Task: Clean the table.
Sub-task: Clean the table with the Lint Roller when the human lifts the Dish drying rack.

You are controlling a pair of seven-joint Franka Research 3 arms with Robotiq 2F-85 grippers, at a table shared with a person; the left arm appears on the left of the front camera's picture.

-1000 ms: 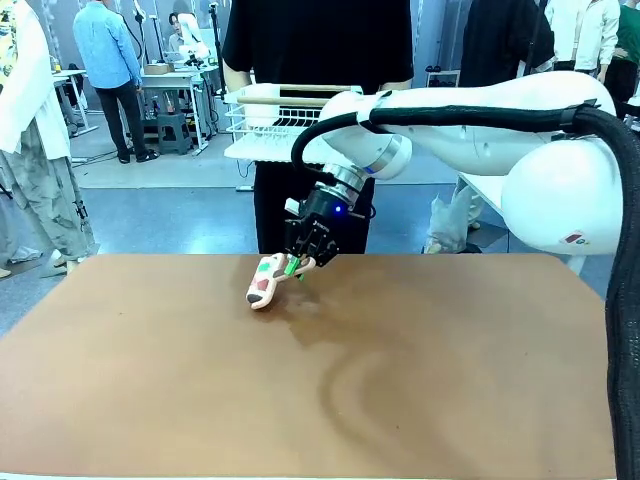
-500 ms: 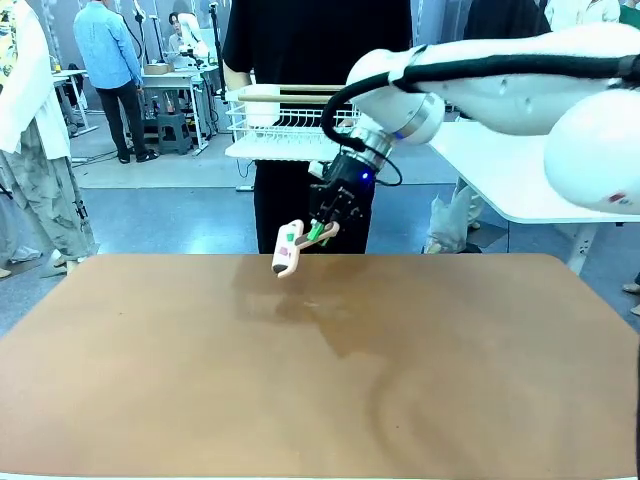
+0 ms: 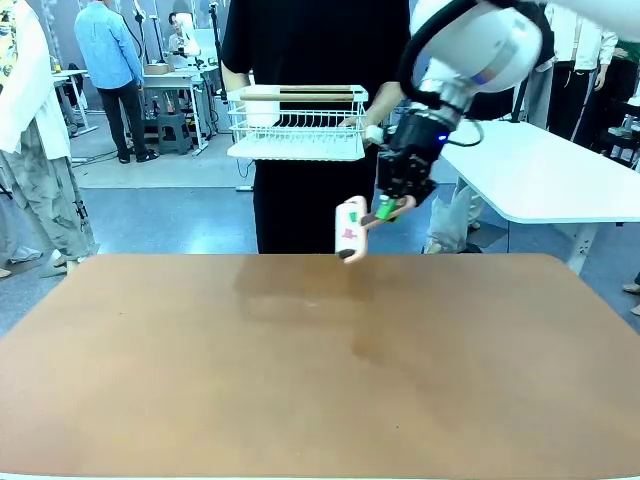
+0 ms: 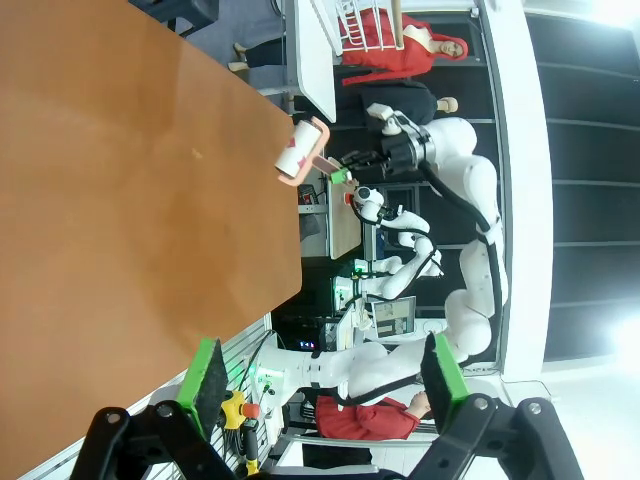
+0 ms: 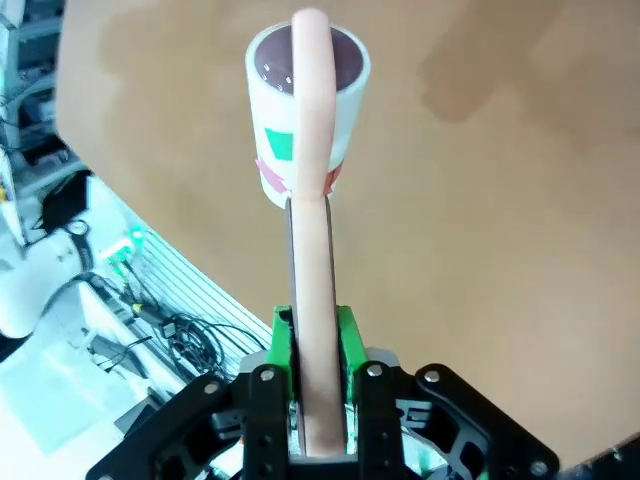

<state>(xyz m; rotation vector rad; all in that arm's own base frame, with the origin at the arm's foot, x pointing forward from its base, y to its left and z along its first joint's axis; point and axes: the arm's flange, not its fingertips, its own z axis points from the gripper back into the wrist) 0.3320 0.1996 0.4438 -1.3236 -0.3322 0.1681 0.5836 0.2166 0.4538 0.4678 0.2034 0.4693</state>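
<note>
Right gripper [image 5: 315, 345]: clenched on the pink handle [image 5: 312, 270] of a lint roller. A green pad presses each side, and the handle runs straight out between the fingers.
Lint roller [image 3: 350, 230]: the white drum with red and green marks hangs at the far end of the handle, tilted down. It is in the air near the far edge of the table and not touching it.
Table [image 3: 300, 380]: the reddish-brown top lies below and in front of the roller. It is bare, with only faint darker patches near the middle.
Rack [image 3: 300, 125]: a white wire rack held by a person [image 3: 310, 40] at the far side. It is just beside the right gripper and higher than the roller.
Left gripper [image 4: 320, 375]: released, with the green pads wide apart and nothing between them. It is off to the side of the table.
Step in hand: probably carrying the roller off the table away from the rack, with the wiping likely finished.
Doing it well: grip the handle firmly so the drum does not swing. Keep the drum clear of the table while moving across. Move off to the right, away from the person's fingers at the rack's corner. Keep the grip closed while the roller is in the air.
Risk: the drum may catch the rim or nudge the rack.
</note>
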